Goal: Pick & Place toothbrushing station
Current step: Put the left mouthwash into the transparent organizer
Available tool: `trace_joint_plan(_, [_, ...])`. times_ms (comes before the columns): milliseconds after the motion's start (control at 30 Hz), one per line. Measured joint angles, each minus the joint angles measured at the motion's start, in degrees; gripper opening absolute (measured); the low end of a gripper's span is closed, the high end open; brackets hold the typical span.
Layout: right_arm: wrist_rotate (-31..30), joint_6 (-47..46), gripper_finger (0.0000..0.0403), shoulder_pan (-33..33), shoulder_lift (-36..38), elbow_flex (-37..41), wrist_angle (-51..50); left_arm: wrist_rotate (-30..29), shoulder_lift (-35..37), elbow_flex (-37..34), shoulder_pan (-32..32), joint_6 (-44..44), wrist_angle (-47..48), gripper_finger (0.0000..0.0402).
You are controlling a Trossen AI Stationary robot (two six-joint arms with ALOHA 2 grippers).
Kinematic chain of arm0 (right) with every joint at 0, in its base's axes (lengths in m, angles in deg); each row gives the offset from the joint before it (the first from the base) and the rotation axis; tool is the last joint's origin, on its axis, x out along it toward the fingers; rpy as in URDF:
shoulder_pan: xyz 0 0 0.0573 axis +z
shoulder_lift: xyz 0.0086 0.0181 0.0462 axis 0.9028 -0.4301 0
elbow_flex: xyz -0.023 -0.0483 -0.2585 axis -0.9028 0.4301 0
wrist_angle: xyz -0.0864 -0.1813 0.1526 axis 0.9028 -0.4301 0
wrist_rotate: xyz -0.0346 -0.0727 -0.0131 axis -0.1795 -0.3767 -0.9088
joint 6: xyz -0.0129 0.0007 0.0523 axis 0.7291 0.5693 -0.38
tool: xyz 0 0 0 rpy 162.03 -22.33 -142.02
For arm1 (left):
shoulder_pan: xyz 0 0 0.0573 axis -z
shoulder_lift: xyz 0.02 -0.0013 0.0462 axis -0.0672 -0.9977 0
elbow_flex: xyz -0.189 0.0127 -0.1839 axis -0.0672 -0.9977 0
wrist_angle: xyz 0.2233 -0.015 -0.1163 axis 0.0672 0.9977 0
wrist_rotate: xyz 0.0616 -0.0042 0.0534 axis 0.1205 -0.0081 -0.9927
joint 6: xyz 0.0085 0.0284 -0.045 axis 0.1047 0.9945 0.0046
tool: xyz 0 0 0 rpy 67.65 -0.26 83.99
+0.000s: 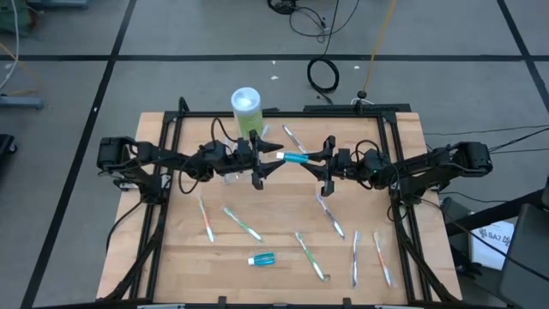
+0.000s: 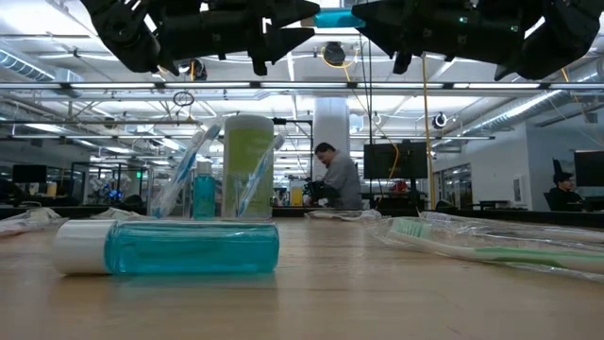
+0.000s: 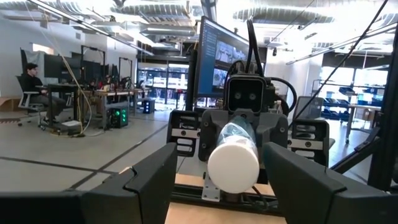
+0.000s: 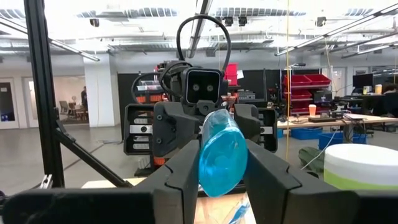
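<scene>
Matt wooden table [image 1: 283,236]; glossy translucent blue plastic mouthwash bottle [image 2: 168,247].

Lit evenly from overhead ceiling strips; soft, faint shadows on the pale wooden tabletop [image 1: 283,275]. Strong glare from fixtures at twelve o'clock in both wrist views. Blurred up close: the translucent blue mouthwash bottle with white cap [image 2: 168,247] in the low view. Silhouetted arms against bright ceiling there.

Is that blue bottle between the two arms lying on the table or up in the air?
In the air. The mouthwash bottle hangs level above the table, clamped by the right end effector, cap inside the open left end effector.
</scene>
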Motion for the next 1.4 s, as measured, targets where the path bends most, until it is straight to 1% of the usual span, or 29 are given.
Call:
trace_joint_plan(100, [-0.04, 0.02, 0.01, -0.04, 0.0, 0.0, -0.07, 0.02, 0.0, 0.0, 0.0, 0.0, 0.45, 0.023])
trace_joint_plan(367, [-0.33, 0.04, 0.01, -0.15, 0.0, 0.0, -0.78, 0.37, 0.0, -0.02, 0.0, 0.13, 0.82, 0.0137])
trace_joint_plan(433, [-0.65, 0.02, 0.01, -0.17, 0.07, 0.0, -0.99, 0.68, 0.08, -0.02, 0.02, 0.49, 0.74, 0.012])
trace_joint_plan(500, [-1.1, -0.02, 0.01, -0.34, 0.07, 0.0, -1.28, 1.13, 0.09, -0.02, 0.02, 0.57, 0.75, 0.0111])
trace_joint_plan(567, [-1.05, -0.02, 0.01, -0.46, 0.07, 0.0, -1.53, 1.93, 0.09, -0.02, -0.02, 0.62, 0.79, 0.011])
trace_joint_plan(633, [-1.07, 0.0, 0.01, -0.48, 0.07, 0.0, -1.77, 2.4, 0.09, -0.02, -0.02, 0.67, 0.92, 0.0118])
trace_joint_plan(733, [-1.19, 0.06, 0.01, -0.48, 0.07, 0.0, -2.18, 2.22, 0.09, -0.02, -0.04, 0.81, 1.96, 0.0131])
trace_joint_plan(833, [-1.37, 0.64, 0.0104, -0.48, 0.07, 0.0, -2.83, 2.08, 0.15, -0.02, -0.04, 0.79, 3.14, 0.0134])
trace_joint_plan(1100, [-1.53, 0.22, 0.014, -0.52, -0.03, -0.02, -5.94, 2.32, 0.02, -0.04, 0.01, 0.83, 5.25, 0.0104])
trace_joint_plan(1200, [-1.46, 0.15, 0.0155, -0.52, -0.02, -0.04, -5.9, 2.32, 0.0, -0.04, 0.0, 1.15, 7.15, 0.0104])
trace_joint_plan(1267, [-1.74, 0.13, 0.0164, -0.52, -0.02, -0.04, -6.59, 2.26, -0.02, -0.04, 0.0, 2.91, 7.41, 0.0109])
trace_joint_plan(1400, [-6.12, 0.48, 0.0179, -0.48, 0.63, -0.04, -9.25, -0.78, 0.6, -0.04, 0.75, 4.8, 8.44, 0.011])
